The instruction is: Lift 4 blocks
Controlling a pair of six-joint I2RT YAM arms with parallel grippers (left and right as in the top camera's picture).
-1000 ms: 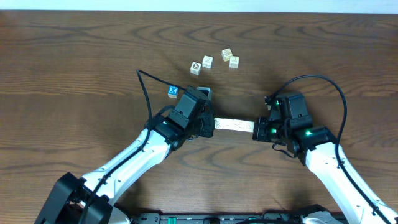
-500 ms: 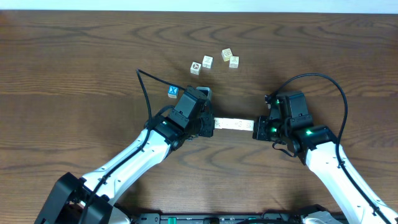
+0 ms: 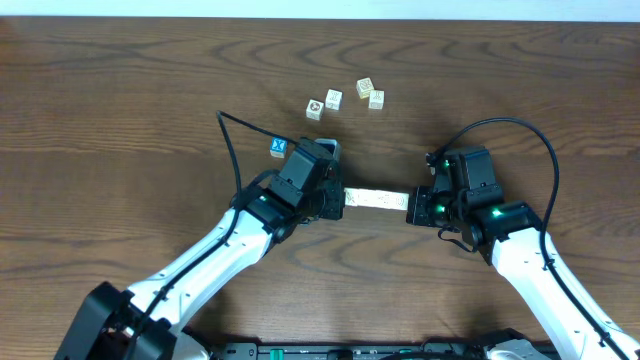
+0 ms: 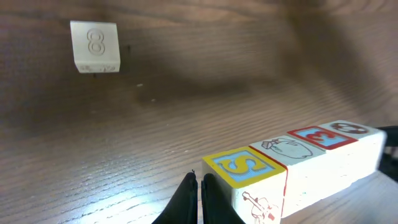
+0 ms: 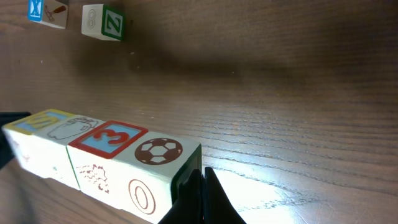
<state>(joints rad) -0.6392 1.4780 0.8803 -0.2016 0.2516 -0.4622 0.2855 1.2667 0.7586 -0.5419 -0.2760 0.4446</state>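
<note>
Four blocks [image 3: 376, 200] form one straight row between my two grippers. In the left wrist view the row [image 4: 292, 163] shows a yellow S face, a drawing, a red 3 and a ball. My left gripper [image 3: 341, 199] is shut, and its closed fingertips [image 4: 199, 185] press sideways on the S end. My right gripper [image 3: 411, 206] is shut too, and its closed tips [image 5: 203, 180] butt against the football end of the row [image 5: 106, 155]. Nothing sits between either pair of jaws. The row is off the table.
A blue-and-white cube [image 3: 279, 147] lies just beyond my left arm. Several loose cubes [image 3: 334, 98] sit farther back near the table's middle. One cube marked 8 [image 4: 94, 46] shows in the left wrist view, and a Z cube [image 5: 104, 22] in the right wrist view.
</note>
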